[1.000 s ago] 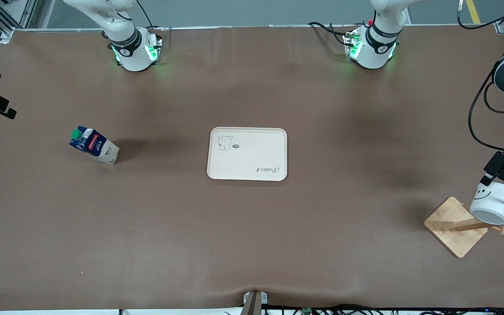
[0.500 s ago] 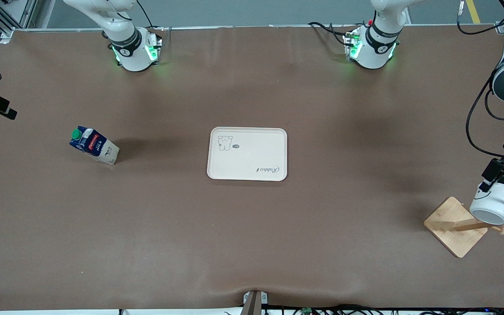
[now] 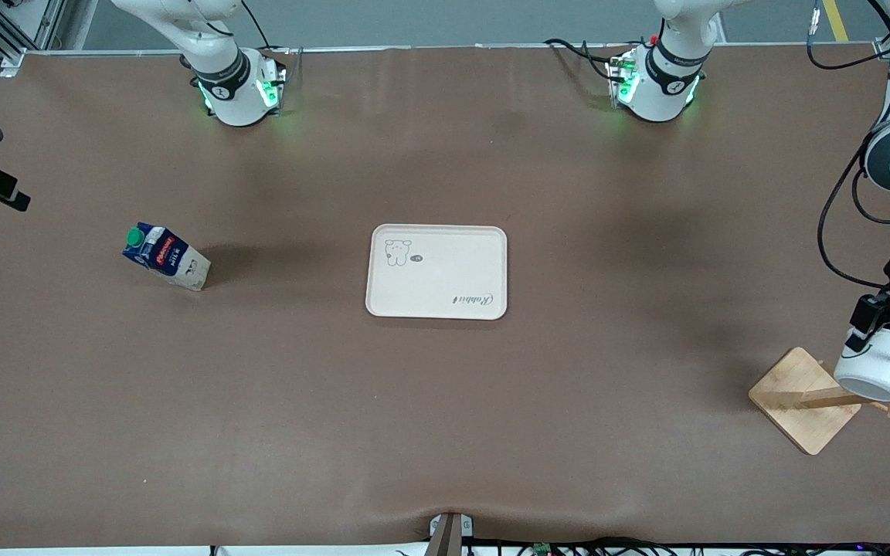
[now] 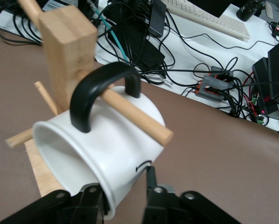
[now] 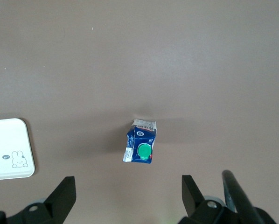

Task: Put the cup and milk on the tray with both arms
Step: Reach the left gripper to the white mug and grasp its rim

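The white cup (image 3: 874, 372) hangs by its black handle (image 4: 95, 95) on a peg of a wooden rack, at the left arm's end of the table. My left gripper (image 3: 862, 330) is down on it. One finger (image 4: 90, 201) sits inside the rim. The other finger (image 4: 151, 183) is outside the wall beside the smiley, and the left gripper (image 4: 121, 186) is still closing on the cup's wall (image 4: 116, 158). The milk (image 3: 165, 259) stands on the table toward the right arm's end. High over it my right gripper (image 5: 129, 196) is open and holds nothing. The tray (image 3: 445, 270) lies bare mid-table.
The rack's square wooden base (image 3: 800, 401) and its post (image 4: 67, 51) stand right by the cup, with pegs (image 4: 135, 114) sticking out. Cables and electronics (image 4: 214, 86) lie off the table edge near the rack.
My left gripper has come down onto the cup and its fingers are closing on the wall. The milk and tray have not moved.
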